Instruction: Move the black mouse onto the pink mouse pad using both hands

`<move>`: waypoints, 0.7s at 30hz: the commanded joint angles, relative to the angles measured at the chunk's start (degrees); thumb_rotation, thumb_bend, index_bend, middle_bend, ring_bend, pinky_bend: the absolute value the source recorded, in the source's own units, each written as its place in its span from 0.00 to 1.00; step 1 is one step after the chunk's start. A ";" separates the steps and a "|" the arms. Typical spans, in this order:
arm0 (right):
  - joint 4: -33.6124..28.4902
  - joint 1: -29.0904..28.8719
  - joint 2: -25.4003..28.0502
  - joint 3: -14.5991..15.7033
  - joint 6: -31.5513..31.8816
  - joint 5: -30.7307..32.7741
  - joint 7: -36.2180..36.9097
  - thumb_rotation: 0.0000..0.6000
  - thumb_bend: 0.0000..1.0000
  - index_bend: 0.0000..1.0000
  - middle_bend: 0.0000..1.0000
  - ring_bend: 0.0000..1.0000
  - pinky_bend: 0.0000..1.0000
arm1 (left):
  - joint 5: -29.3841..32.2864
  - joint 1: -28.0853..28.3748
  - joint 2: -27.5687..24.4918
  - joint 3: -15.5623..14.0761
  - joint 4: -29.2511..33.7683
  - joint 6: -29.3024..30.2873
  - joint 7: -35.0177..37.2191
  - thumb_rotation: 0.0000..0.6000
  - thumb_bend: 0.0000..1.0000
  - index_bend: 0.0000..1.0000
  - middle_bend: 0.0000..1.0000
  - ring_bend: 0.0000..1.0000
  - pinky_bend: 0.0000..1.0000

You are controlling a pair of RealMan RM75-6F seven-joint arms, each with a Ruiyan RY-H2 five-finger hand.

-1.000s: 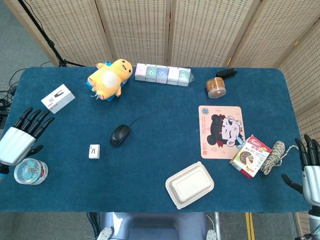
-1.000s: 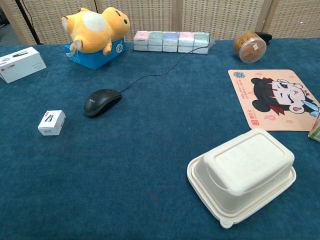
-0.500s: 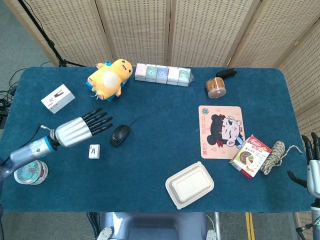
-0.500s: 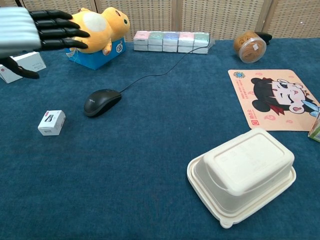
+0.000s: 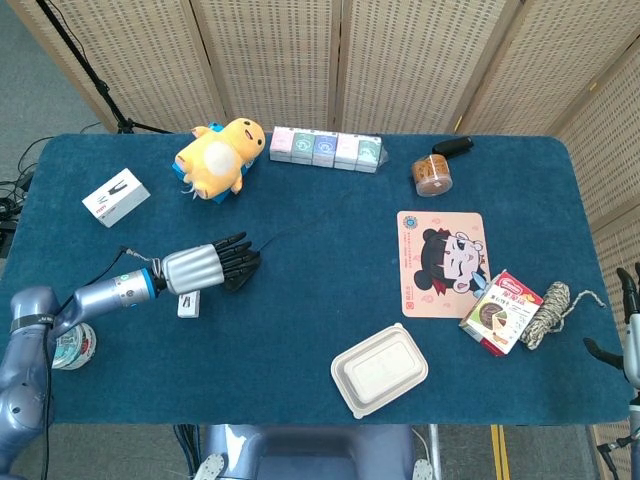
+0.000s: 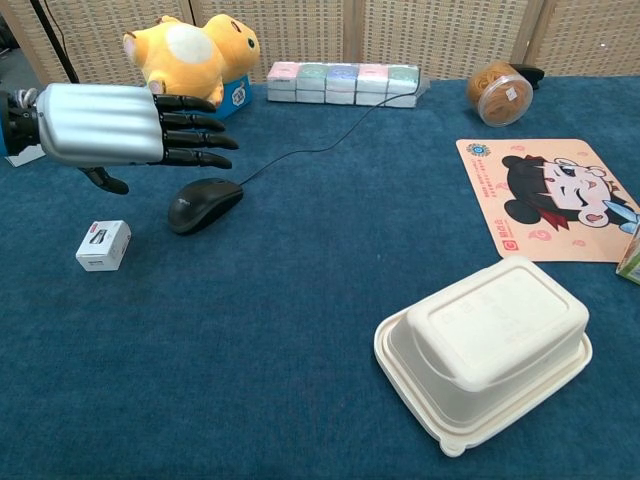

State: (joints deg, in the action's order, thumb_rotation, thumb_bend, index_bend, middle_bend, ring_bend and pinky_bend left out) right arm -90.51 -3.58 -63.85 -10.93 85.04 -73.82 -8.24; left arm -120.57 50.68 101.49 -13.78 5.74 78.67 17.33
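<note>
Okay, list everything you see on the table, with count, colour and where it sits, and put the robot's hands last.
black mouse: 1, black, left-centre, under left hand
pink mouse pad: 1, pink, right-centre
plush toy: 1, yellow, far left
pastel boxes: 1 row, far centre
snack jar: 1, brown, far right
white box: 1, left edge
small white box: 1, near mouse
food container: 1, cream, near centre
twine: 1, beige, right
left hand: silver and black, open above mouse
right hand: right edge, mostly cropped
</note>
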 commanded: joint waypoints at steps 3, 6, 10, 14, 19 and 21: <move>0.56 -0.27 0.07 -0.15 -1.05 0.98 0.71 1.00 0.00 0.00 0.00 0.00 0.00 | 0.81 0.70 1.66 -1.44 -0.38 -2.93 -0.83 1.00 0.06 0.00 0.00 0.00 0.00; 0.71 -0.39 0.09 -0.15 -1.23 1.06 0.90 1.00 0.00 0.00 0.00 0.00 0.00 | 1.14 1.19 2.45 -2.10 -0.59 -3.97 -1.31 1.00 0.06 0.00 0.00 0.00 0.00; 0.70 -0.38 0.19 -0.16 -1.31 1.26 1.10 1.00 0.00 0.00 0.00 0.00 0.00 | 1.92 1.93 3.57 -2.55 -0.72 -5.20 -1.56 1.00 0.06 0.00 0.00 0.00 0.00; 0.71 -0.39 0.30 -0.25 -1.52 1.73 1.33 1.00 0.00 0.00 0.00 0.00 0.00 | 2.36 2.64 4.53 -3.25 -0.92 -7.07 -1.66 1.00 0.06 0.00 0.00 0.00 0.00; 0.84 -0.42 0.49 -0.31 -1.84 2.17 1.71 1.00 0.00 0.00 0.00 0.00 0.00 | 2.80 3.71 5.41 -4.10 -1.09 -8.77 -1.79 1.00 0.06 0.00 0.00 0.00 0.02; 0.86 -0.42 0.52 -0.33 -1.87 2.28 1.78 1.00 0.00 0.00 0.00 0.00 0.00 | 2.86 3.99 5.64 -4.52 -1.12 -9.50 -1.94 1.00 0.06 0.00 0.00 0.00 0.06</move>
State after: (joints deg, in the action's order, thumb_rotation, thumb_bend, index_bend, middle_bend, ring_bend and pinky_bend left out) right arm -89.66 -4.00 -63.33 -11.26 83.18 -71.53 -6.46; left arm -117.78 54.49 106.97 -18.07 4.66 69.45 15.49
